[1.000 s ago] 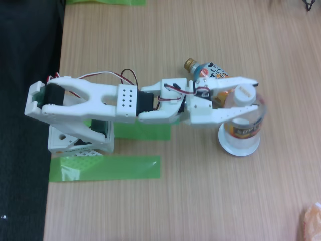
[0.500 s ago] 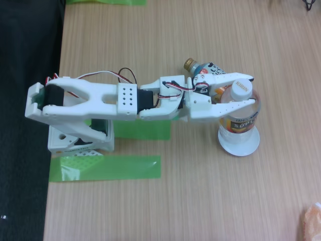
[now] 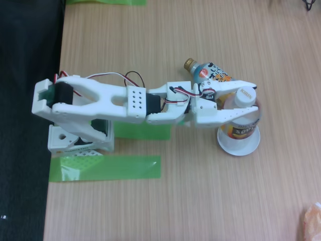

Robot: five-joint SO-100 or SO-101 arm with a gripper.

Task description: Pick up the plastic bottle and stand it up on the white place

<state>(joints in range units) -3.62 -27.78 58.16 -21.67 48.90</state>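
Bottle (image 3: 243, 114) is now seated more squarely on disc (image 3: 238, 143) — less tilted than a second ago. Gripper (image 3: 253, 97) is still clamped around it — release judged next.

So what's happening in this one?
A white robot arm reaches across a wooden table, its gripper closed around a clear plastic bottle with a white cap. The bottle stands roughly upright on the white disc and has not been released. A second gold-capped bottle lies on its side just beyond.
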